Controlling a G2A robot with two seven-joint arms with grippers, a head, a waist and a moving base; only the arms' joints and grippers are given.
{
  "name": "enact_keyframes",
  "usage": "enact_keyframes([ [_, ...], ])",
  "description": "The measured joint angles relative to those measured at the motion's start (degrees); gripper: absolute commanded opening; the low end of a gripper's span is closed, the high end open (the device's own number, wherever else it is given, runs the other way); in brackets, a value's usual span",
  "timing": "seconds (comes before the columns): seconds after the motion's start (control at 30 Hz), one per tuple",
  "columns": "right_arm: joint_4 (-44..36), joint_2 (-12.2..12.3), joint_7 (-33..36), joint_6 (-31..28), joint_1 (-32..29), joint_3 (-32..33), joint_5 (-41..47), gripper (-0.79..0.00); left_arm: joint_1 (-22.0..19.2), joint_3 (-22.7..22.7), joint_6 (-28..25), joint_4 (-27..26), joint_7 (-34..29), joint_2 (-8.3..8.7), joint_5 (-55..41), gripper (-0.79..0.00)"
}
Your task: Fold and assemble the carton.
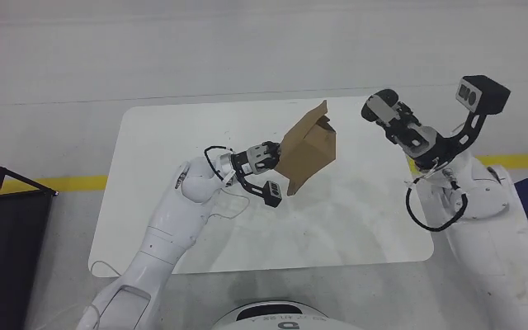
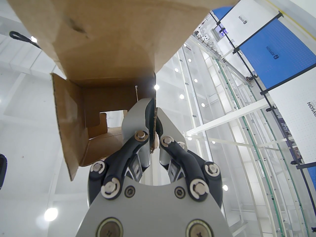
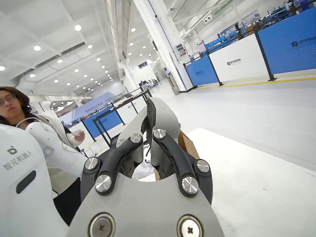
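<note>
One white table (image 1: 157, 157) lay under a brown carton (image 1: 312, 147), tilted near its centre, flaps open, underside hidden. The left gripper (image 1: 277, 155) pinched a carton wall edge from 8 o'clock. The right gripper (image 1: 379, 107), at the carton's 2 o'clock, was pressed together, empty.

Carton (image 1: 307, 148), centre of top view: plain brown cardboard, with paler tan cut edges. Table (image 1: 157, 140) white; yellow stripe (image 1: 74, 182) crosses the pale grey floor (image 1: 247, 49) at the left edge. Left gripper (image 2: 154, 109) and right gripper (image 3: 149, 107): silver fingers, black links.
</note>
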Motion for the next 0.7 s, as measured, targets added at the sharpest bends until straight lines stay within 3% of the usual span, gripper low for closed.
enact_keyframes([
  [0.17, 0.71, -0.1, 0.96, 3.02, -0.58, -1.54, 2.46, -0.785, 0.08, -0.01, -0.15, -0.11, -0.12, 0.01, 0.16, -0.785],
  [0.27, 1.43, 0.25, 9.46, 13.07, 0.73, -4.32, 14.5, -0.785, 1.04, -0.01, -1.96, -1.64, -1.47, 0.15, 3.13, -0.785],
  [0.4, 3.09, 0.76, 23.34, 24.37, 3.94, -2.3, 29.76, -0.785, 2.71, -0.67, -1.43, -3.61, -3.69, 0.56, 5.84, -0.785],
  [0.7, 4.3, 1.53, 32.96, 38.13, 5.63, -0.29, 32.82, -0.785, 5.83, -1.66, -0.84, -7.64, -6.9, 1.42, 11.97, -0.785],
])
